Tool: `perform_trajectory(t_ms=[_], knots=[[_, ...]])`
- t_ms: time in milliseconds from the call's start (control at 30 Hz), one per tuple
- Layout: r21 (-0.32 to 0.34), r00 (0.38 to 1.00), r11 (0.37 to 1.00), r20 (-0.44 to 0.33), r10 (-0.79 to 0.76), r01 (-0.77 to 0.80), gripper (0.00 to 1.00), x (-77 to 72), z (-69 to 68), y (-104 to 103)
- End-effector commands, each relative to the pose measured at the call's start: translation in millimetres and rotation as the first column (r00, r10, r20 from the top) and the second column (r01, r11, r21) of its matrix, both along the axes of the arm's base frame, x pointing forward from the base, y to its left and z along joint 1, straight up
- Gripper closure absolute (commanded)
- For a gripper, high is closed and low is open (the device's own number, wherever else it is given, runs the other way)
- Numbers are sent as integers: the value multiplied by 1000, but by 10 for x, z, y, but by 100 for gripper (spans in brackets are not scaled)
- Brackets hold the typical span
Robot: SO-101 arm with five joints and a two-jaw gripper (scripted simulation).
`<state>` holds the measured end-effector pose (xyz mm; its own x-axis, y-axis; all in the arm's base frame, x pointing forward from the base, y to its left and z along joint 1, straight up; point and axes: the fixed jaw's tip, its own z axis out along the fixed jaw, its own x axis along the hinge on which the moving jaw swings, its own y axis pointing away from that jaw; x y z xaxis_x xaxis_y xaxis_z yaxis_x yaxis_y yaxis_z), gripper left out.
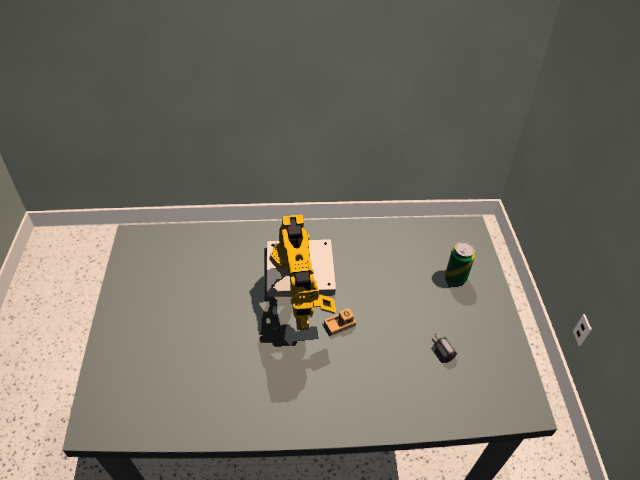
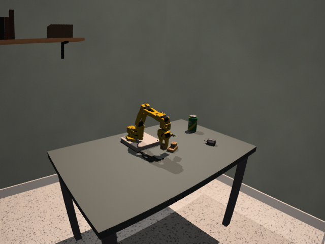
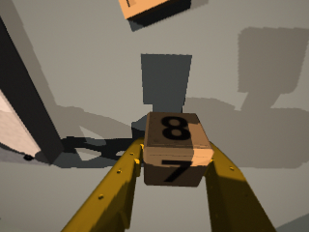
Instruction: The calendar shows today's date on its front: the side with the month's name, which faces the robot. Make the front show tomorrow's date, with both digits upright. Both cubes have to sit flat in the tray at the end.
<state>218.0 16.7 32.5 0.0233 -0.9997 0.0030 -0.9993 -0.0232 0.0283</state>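
Observation:
My gripper [image 3: 175, 159] is shut on a wooden number cube [image 3: 177, 147] and holds it above the table. The cube shows an 8 on its upper face and a 7 on the face toward the camera. In the top and exterior views the gripper [image 1: 303, 319] hangs just left of the wooden calendar tray [image 1: 339, 321], which holds the other cube [image 1: 346, 314] with a 0 on top. The tray's corner shows at the top of the wrist view [image 3: 152, 11]. The tray also shows in the exterior view [image 2: 172, 146], next to the gripper [image 2: 163, 145].
The arm's pale base plate [image 1: 302, 266] lies behind the gripper. A green can [image 1: 460, 264] stands at the back right. A small dark object [image 1: 444, 348] lies to the right of the tray.

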Motion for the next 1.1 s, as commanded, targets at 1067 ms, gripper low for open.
perform_trajectory(t_ms=[1067], knots=[[5,940,941,39,339,-339,100,-192,100,827]])
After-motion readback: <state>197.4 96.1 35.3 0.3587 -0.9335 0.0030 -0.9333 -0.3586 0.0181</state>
